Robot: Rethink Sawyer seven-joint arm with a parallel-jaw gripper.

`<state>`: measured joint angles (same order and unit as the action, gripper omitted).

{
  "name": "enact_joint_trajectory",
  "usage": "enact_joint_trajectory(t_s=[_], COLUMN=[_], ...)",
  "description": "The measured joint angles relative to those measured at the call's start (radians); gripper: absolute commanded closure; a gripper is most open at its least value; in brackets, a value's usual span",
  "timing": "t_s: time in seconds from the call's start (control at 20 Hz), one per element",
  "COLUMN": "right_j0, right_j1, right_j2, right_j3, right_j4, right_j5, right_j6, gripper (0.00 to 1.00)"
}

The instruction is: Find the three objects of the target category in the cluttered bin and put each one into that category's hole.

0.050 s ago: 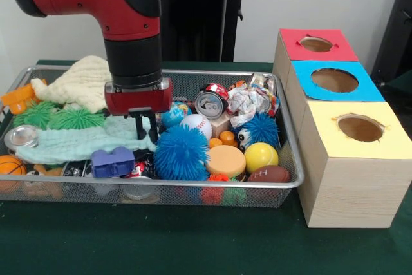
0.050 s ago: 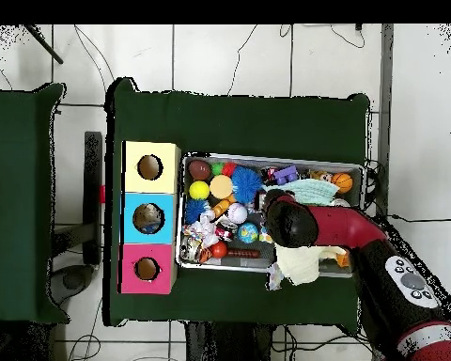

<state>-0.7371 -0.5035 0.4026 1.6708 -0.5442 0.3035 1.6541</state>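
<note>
The wire mesh bin [image 1: 193, 185] is packed with toys. My gripper [image 1: 147, 128] hangs over the mint cloth [image 1: 77, 141], just left of a baseball [image 1: 196, 124] and a big blue spiky ball [image 1: 181, 152]. Nearby lie a soda can [image 1: 210, 103], a yellow ball [image 1: 261, 156], a small football [image 1: 269, 174] and a basketball [image 1: 9, 165]. Right of the bin stand three boxes with round holes: red [image 1: 335, 48], blue [image 1: 370, 88], yellow [image 1: 396, 136]. In the overhead view my arm [image 2: 309, 224] hides the gripper; the blue spiky ball [image 2: 247, 183] and baseball [image 2: 237, 213] show beside it.
A cream knit cloth [image 1: 80, 82], green spiky balls [image 1: 74, 118], a purple toy [image 1: 112, 162], an orange disc [image 1: 226, 161] and crumpled wrappers [image 1: 248, 101] crowd the bin. A green cloth [image 1: 193, 243] covers the table.
</note>
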Motion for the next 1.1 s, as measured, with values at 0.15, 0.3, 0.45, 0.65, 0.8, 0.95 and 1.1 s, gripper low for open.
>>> enact_joint_trajectory(t_s=[0.15, 0.3, 0.45, 0.65, 0.8, 0.95, 1.1], right_j0=[0.001, 0.019, 0.063, 0.132, 0.192, 0.234, 0.263], right_j1=[-0.047, -0.151, -0.278, -0.419, -0.517, -0.573, -0.598], right_j2=[-0.001, -0.014, -0.045, -0.086, -0.116, -0.135, -0.153], right_j3=[0.032, 0.094, 0.156, 0.214, 0.253, 0.281, 0.304], right_j4=[0.011, 0.054, 0.126, 0.205, 0.257, 0.288, 0.305], right_j5=[0.002, 0.04, 0.13, 0.256, 0.34, 0.36, 0.357], right_j6=[0.0, 0.0, 0.0, 0.0, 0.0, 0.0, 0.0], gripper=[1.0, 1.0, 1.0, 1.0, 1.0, 1.0, 1.0])
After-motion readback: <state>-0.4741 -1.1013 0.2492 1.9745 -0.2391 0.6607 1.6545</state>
